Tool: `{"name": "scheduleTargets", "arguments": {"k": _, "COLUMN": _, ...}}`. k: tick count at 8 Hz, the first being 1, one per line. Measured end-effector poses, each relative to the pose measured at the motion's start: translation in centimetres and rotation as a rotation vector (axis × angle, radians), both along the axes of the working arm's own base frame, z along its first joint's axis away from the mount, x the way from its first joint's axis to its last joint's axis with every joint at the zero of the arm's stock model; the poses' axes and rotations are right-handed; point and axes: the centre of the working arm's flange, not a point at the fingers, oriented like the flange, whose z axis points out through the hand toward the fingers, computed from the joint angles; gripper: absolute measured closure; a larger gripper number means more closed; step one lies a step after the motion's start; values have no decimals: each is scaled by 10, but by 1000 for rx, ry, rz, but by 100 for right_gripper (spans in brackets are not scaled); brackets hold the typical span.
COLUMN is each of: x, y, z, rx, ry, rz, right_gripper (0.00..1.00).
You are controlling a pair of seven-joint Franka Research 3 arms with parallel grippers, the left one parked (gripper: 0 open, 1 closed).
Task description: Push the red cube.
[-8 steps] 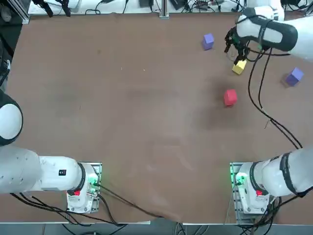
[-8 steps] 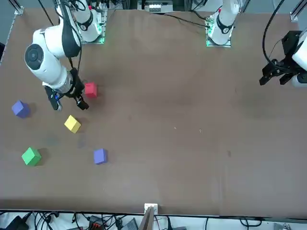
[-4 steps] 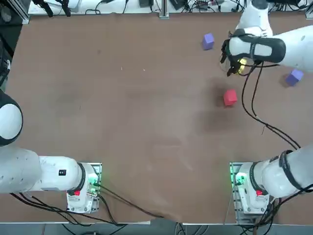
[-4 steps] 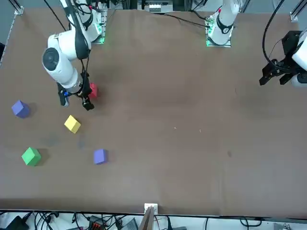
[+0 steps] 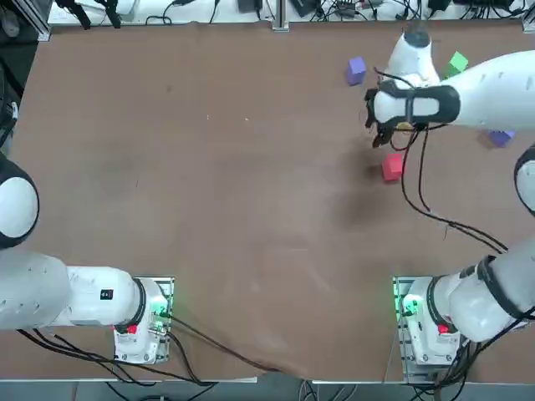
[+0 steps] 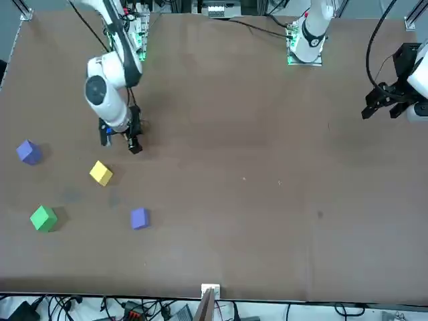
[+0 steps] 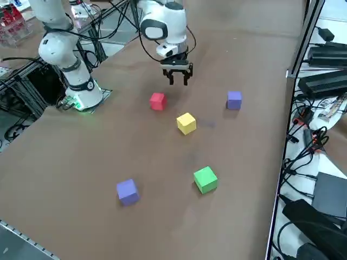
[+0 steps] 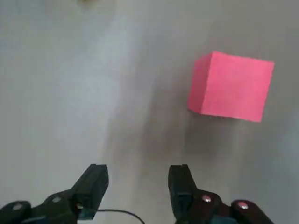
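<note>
The red cube [image 5: 391,168] sits on the brown table in the right half of the top view, and shows again as the red cube [image 7: 158,101] from the side. My right gripper [image 5: 382,140] hangs just beyond it, on the far side from the arm's base and slightly to the left. In the wrist view the red cube [image 8: 231,86] lies ahead of the fingers [image 8: 93,185] and off to one side, not between them. The right gripper [image 8: 136,186] is open with a moderate gap and holds nothing. From the front, the arm hides the cube.
A yellow cube [image 7: 186,123] lies close to the red one. A purple cube [image 5: 356,70] and a green cube [image 5: 457,63] sit toward the far edge, and another purple cube [image 5: 500,138] toward the right edge. The arm's cable hangs over the table.
My right gripper has moved left, off the yellow cube, and now hangs beside the red cube. Its fingers have narrowed. The red cube has not moved.
</note>
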Motion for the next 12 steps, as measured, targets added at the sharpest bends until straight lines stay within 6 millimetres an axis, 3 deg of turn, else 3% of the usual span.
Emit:
{"name": "scheduleTargets", "arguments": {"k": 4, "x": -25, "y": -11, "z": -26, "rx": -15, "ry": 25, "rz": -57, "right_gripper": 46}}
{"name": "scheduleTargets", "arguments": {"k": 8, "x": -45, "y": -18, "z": -45, "rx": -30, "ry": 62, "rz": -58, "right_gripper": 52}}
{"name": "scheduleTargets", "arguments": {"k": 12, "x": -50, "y": -24, "z": -60, "rx": -43, "ry": 85, "rz": -65, "right_gripper": 59}}
